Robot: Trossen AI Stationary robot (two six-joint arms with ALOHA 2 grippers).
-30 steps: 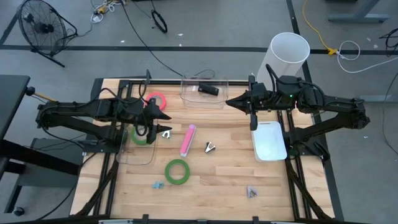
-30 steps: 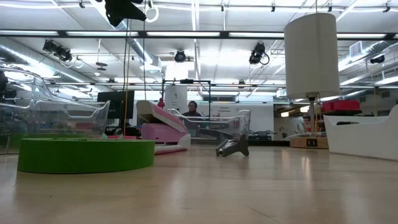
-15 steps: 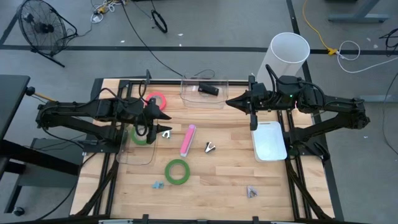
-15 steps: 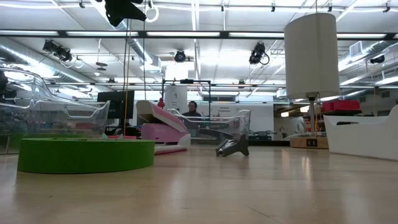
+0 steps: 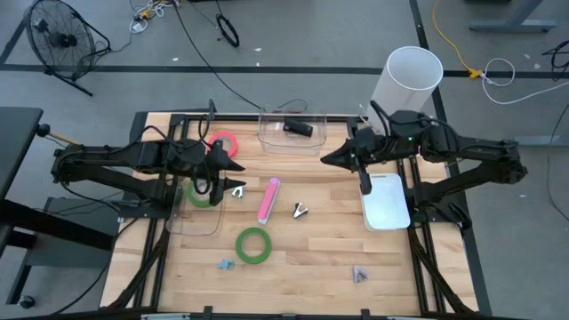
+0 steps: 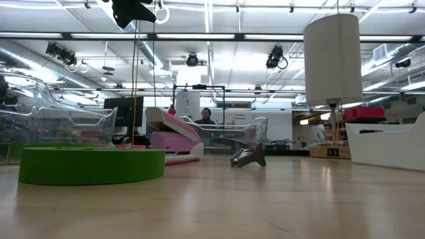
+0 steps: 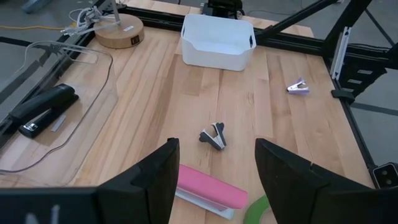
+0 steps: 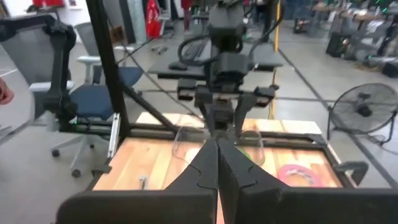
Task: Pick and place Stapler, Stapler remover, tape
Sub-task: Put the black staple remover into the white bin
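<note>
Tape rolls (image 5: 254, 244) unmoved; right claw (image 5: 325, 159) shifted lower, closed.

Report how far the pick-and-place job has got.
Done: the black stapler lies in the far clear tray; one green tape ring seems to sit in the left clear tray. In hand: nothing; the left gripper is open, the right gripper shut and empty. Left: the pink stapler, dark staple remover, pink-red tape ring and second green tape ring lie loose.

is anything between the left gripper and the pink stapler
Only the edge of a green tape ring. The left gripper hangs open beside the pink stapler, and the left wrist view shows only bare table and the ring's edge between its fingers and the stapler.
</note>
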